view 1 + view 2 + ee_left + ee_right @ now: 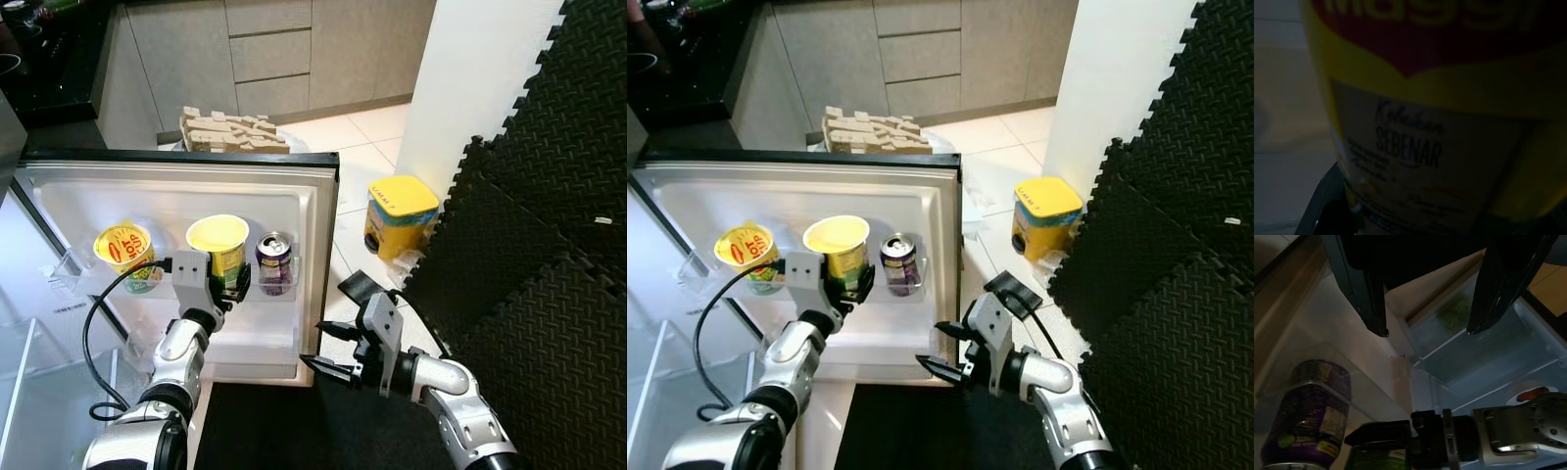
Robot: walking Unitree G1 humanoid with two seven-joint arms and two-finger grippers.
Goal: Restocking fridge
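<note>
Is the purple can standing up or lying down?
Standing up. The purple can sits upright in the fridge door shelf, its silver top facing up.

The two head views look forward and down from close above the open fridge door (294, 196) and share it, while the left wrist view presses right against a yellow cup (1449, 122) and the right wrist view faces left, near the purple can (1303, 416).

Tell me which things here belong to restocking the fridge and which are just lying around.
Job: noodle cup held in the left gripper, second noodle cup, purple can, fridge door shelf, open right gripper.

Lying about: yellow tub, pile of wooden blocks, black foam mats.
</note>
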